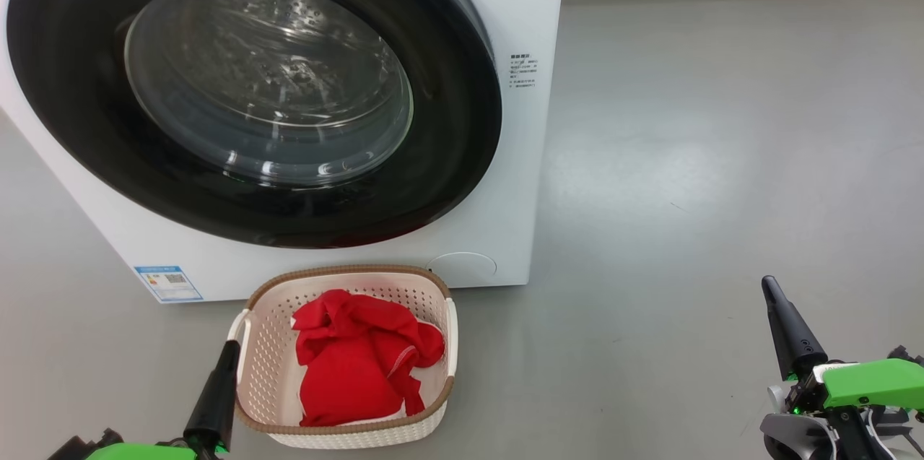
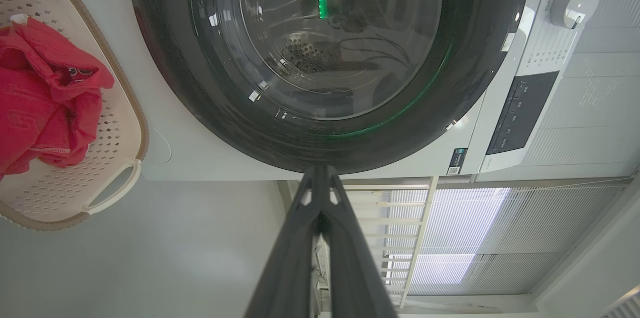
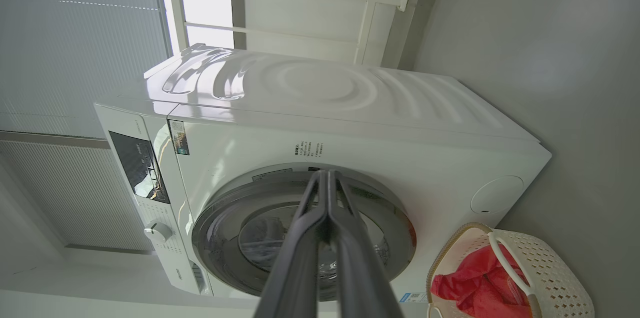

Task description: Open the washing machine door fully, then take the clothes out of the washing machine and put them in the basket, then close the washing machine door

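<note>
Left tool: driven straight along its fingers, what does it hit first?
Probably the washing machine door: the left tool, closed, lines up with its black ring in the left wrist view. Nothing shows between them, though depth is unclear.

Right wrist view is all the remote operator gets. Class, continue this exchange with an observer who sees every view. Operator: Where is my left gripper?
Observer: In the head view the left gripper is shut, with its tip by the basket's left handle. I cannot tell whether they touch.
Operator: Is anything inside the machine?
Observer: In the left wrist view, through the glass of the washing machine door, I see a bare steel drum and no cloth.
Operator: Are the clothes hanging over the basket?
Observer: No. In the head view the red clothes lie wholly inside the rim.
</note>
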You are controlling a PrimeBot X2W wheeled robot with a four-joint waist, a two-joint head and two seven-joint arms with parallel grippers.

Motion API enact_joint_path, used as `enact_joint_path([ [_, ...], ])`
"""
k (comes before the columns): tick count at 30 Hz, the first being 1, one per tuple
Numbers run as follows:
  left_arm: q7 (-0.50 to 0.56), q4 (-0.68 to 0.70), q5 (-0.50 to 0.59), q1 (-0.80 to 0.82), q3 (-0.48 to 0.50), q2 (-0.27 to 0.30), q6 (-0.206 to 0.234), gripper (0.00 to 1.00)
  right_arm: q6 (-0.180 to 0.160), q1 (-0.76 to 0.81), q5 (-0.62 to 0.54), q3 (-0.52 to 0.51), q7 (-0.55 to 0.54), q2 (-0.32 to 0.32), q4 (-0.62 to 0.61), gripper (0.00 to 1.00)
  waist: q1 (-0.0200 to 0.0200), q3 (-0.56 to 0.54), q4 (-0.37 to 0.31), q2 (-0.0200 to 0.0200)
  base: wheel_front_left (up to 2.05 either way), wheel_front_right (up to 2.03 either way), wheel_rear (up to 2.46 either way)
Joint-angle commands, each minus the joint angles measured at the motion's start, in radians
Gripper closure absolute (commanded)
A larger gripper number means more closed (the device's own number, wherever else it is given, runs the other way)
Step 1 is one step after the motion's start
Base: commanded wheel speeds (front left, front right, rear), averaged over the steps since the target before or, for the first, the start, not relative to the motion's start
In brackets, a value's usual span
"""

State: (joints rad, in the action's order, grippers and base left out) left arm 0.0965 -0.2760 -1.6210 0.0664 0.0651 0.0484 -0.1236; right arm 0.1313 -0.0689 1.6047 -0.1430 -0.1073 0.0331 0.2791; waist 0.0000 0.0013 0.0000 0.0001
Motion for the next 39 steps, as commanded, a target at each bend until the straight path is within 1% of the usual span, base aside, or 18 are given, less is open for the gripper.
enact_joint_path([
  [1,0.007,0.027,0.002,0.045,0.037,0.011,-0.007,1.00,-0.001,-0.044,0.003,0.028,-0.007,0.017,-0.030,1.00,0.0000,0.000,0.000,-0.0001,0.00,0.00,0.00],
  [39,0.010,0.027,0.006,0.046,0.041,0.009,-0.007,1.00,-0.001,-0.044,0.003,0.028,-0.007,0.017,-0.030,1.00,0.0000,0.000,0.000,-0.0001,0.00,0.00,0.00],
])
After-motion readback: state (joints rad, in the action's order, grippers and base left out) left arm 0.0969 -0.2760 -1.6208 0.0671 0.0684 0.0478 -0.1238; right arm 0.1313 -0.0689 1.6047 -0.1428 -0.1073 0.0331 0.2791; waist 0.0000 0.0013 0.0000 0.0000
